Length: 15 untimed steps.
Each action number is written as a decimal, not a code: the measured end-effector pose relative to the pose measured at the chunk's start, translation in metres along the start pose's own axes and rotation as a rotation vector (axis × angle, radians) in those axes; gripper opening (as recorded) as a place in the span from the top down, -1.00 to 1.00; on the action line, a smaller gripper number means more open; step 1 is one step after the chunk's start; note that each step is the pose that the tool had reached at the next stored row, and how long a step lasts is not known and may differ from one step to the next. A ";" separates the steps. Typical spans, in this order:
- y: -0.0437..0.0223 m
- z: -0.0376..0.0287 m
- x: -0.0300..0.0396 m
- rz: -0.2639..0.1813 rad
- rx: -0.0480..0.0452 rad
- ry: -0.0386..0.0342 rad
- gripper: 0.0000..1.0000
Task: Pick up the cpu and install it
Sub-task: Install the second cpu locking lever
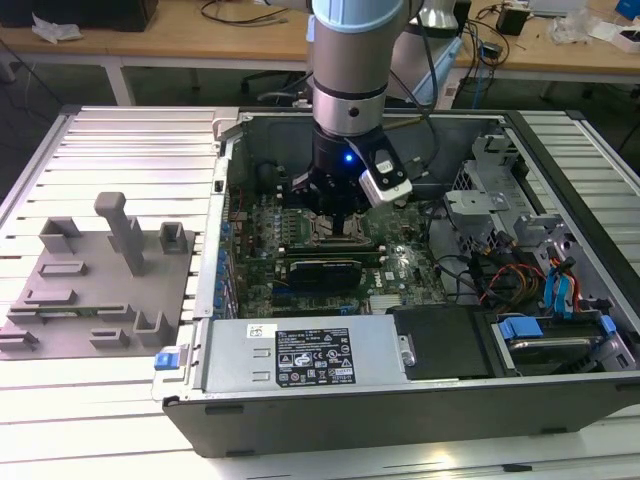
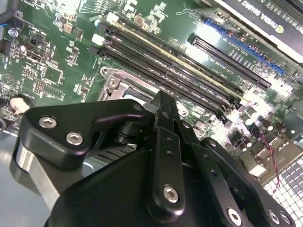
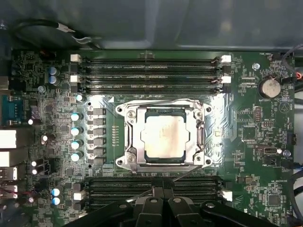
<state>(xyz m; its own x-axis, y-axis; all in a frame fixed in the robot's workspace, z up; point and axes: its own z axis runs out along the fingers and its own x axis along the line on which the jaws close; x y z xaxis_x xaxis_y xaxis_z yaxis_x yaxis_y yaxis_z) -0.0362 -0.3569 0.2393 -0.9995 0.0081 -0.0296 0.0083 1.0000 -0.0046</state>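
The cpu [image 3: 165, 137], a flat square chip with a silvery top plate, lies flat in the metal-framed socket [image 3: 127, 137] at the middle of the green motherboard [image 3: 246, 123]. My gripper [image 3: 164, 189] hangs just above the board beside the socket, over a bank of memory slots [image 3: 118, 187]. Its black fingers are pressed together with nothing between them. In the second wrist view the gripper [image 2: 163, 101] points down at the socket's frame [image 2: 113, 78]. In the exterior view the gripper [image 1: 335, 222] is lowered into the open computer case [image 1: 560, 400], covering the socket.
A long black expansion card [image 1: 325, 270] sits just in front of the gripper. The power supply [image 1: 300, 355] lines the case's front; drive cages and cables [image 1: 520, 270] fill the exterior view's right. Grey fixture blocks [image 1: 100, 280] stand on the table at its left.
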 end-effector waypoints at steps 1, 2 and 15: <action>-0.0005 0.0000 0.0005 0.000 -0.0004 0.0000 0.79; -0.0018 0.0003 0.0019 -0.002 -0.0019 -0.0002 0.79; -0.0072 0.0062 0.0073 -0.008 -0.0143 -0.0008 0.79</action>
<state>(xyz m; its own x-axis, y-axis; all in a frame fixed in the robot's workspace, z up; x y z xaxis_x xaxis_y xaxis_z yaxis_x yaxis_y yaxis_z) -0.0434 -0.3641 0.2329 -0.9995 -0.0002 -0.0304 -0.0005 1.0000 0.0095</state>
